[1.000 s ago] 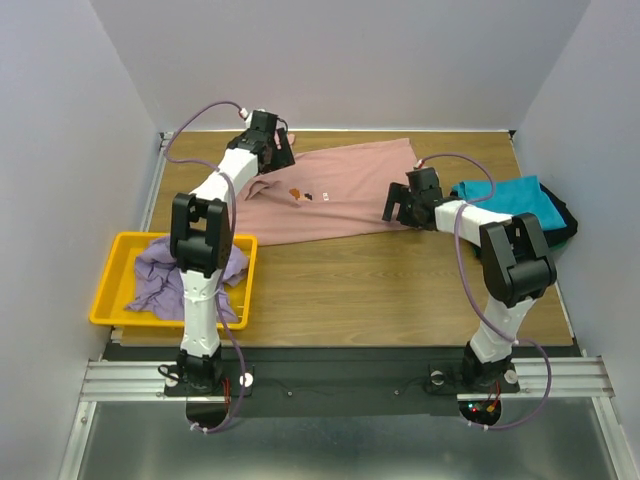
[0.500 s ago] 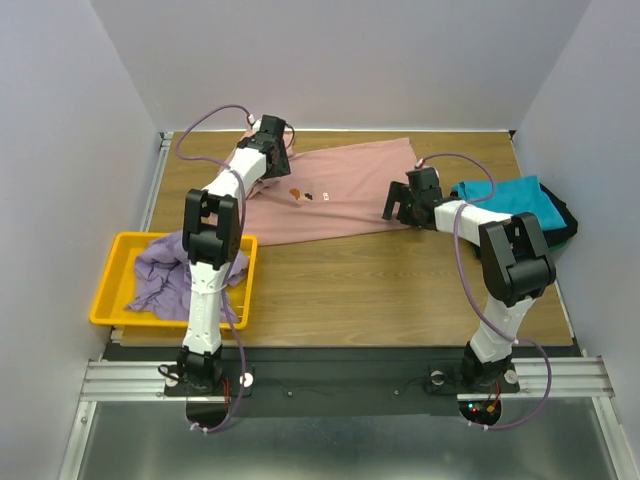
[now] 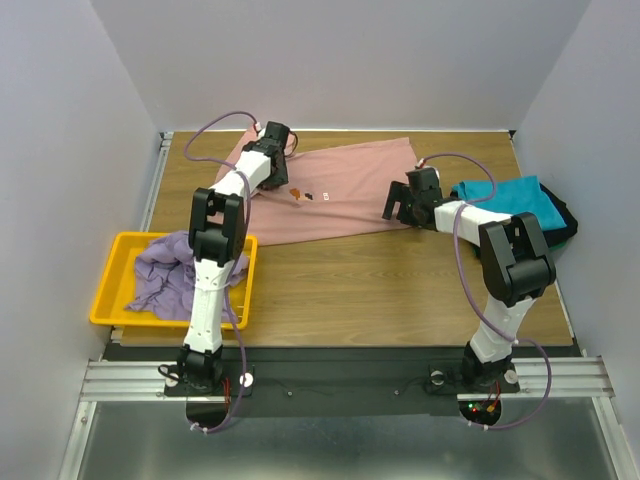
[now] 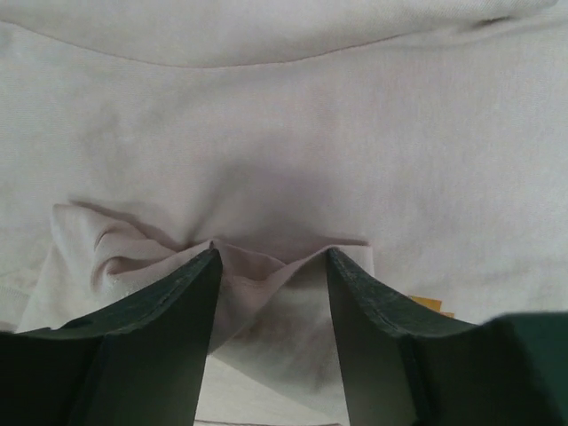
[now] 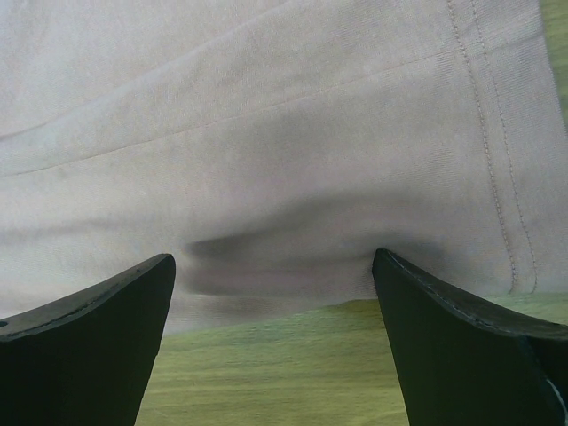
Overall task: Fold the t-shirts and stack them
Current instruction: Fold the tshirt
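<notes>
Since a second ago the left arm (image 3: 215,230) has come down onto the pink t-shirt, and its fingers have drawn closer together, while the right arm has not moved. At the far left a yellow bin (image 3: 104,285) sits at the near edge of the surface with a crumpled lavender t-shirt (image 3: 160,275) in it, partly hidden by the left arm. Beyond it, the left fingers (image 3: 278,165) are down on the upper left part of the pink t-shirt (image 3: 345,190), which lies spread across the far middle of the surface with its small chest print (image 3: 305,194) facing up. In the left wrist view these left fingers (image 4: 191,293) stand part-way apart, neither wide nor closed, with a pucker of pink cloth (image 4: 284,160) raised between their tips; whether the cloth is truly pinched I cannot tell. Further right, the right fingers (image 3: 398,208) rest at the near right edge of the same garment. The right wrist view shows the right fingers (image 5: 115,311) spread wide, both over the cloth's near edge, holding nothing, with bare wood just below the cloth. At the far right a teal t-shirt (image 3: 505,195) lies folded on top of a black t-shirt (image 3: 566,226), just beside the right arm.
</notes>
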